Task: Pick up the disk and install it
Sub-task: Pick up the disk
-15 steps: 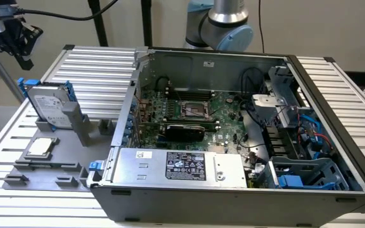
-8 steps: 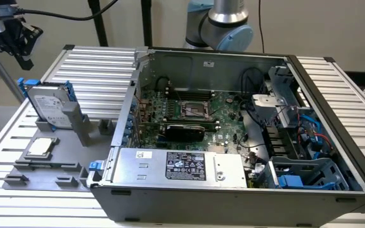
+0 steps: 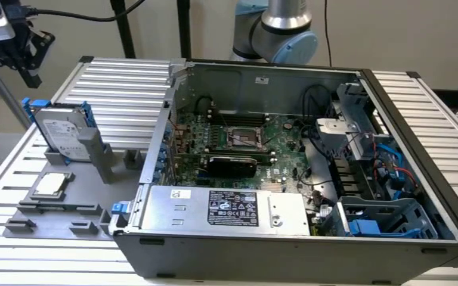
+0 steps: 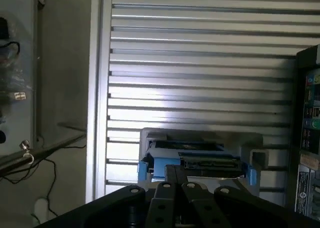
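Open computer case (image 3: 420, 137) sits on the slatted metal table (image 3: 117, 83), lid off. Inside it: green motherboard (image 3: 237, 134) with a bare processor socket (image 3: 245, 138) at centre, a silver power supply (image 3: 229, 208) with a black label along the near wall, a grey drive cage (image 3: 384, 220) in the near corner at the exterior view's right, and loose black and blue cables beside it. At the exterior view's left of the case, a grey fixture tray (image 3: 78, 211) lies flat on the table. It holds the disk (image 3: 64, 134) standing on edge in an upright slot, white label facing out, blue carrier frame around it. A small square chip (image 3: 52, 183) lies flat in a recess just nearer. The hand (image 3: 28, 65) hangs above and farther back than the disk, well apart from it and touching nothing. It is closed. Arm joint (image 3: 281, 27) shows behind the far wall of the case. In the wrist view, the disk (image 4: 192, 155) lies edge-on just beyond the hand (image 4: 176, 170), roughly in line with it.
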You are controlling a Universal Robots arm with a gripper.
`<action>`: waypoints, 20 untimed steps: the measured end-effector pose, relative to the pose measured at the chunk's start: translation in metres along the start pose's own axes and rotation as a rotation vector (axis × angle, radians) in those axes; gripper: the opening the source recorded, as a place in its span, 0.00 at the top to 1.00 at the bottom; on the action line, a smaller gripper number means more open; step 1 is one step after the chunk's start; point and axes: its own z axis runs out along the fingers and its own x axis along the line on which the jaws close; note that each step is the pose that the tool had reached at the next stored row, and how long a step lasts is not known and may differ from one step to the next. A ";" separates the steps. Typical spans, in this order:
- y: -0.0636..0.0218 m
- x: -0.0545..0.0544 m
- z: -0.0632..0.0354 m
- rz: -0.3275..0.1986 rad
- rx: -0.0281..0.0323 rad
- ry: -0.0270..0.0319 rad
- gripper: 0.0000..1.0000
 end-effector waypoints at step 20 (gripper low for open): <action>-0.0001 0.000 0.0029 -0.364 0.0045 0.0084 1.00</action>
